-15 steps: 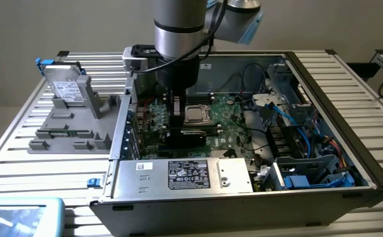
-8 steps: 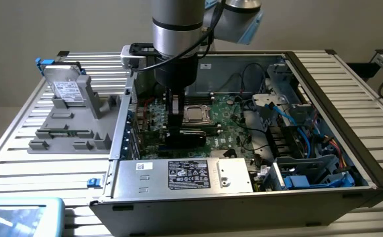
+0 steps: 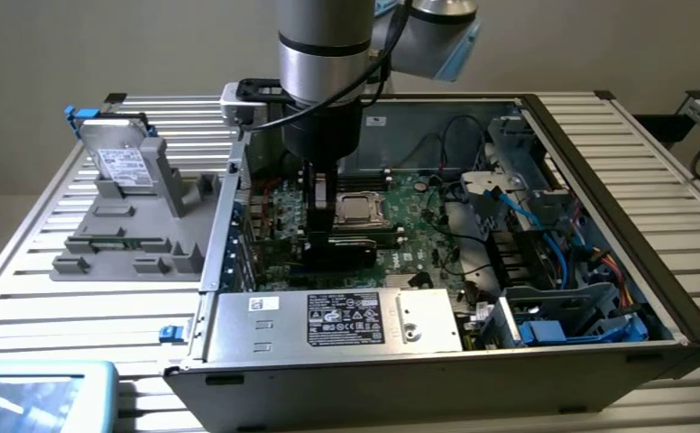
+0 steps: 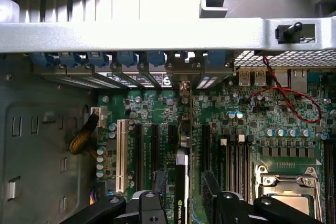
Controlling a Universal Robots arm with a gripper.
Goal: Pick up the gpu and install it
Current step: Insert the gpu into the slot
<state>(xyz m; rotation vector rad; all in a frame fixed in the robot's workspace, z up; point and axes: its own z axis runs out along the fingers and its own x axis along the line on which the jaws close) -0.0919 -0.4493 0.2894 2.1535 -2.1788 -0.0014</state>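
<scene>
- Fingers (image 4: 210, 195) part open around gpu (image 4: 181, 182), which is edge-on between them, not held.
- Card's lower edge apparently meeting motherboard (image 4: 252, 114) slot; seating unclear.

A plain beige wall (image 3: 145, 45) behind a slatted metal table (image 3: 639, 153).

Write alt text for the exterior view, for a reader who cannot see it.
A robot arm reaches down into an open computer case, its gripper part open around the upright gpu on the green motherboard, beside the processor socket. On the exterior view's left, a grey holder carries a metal drive.
</scene>
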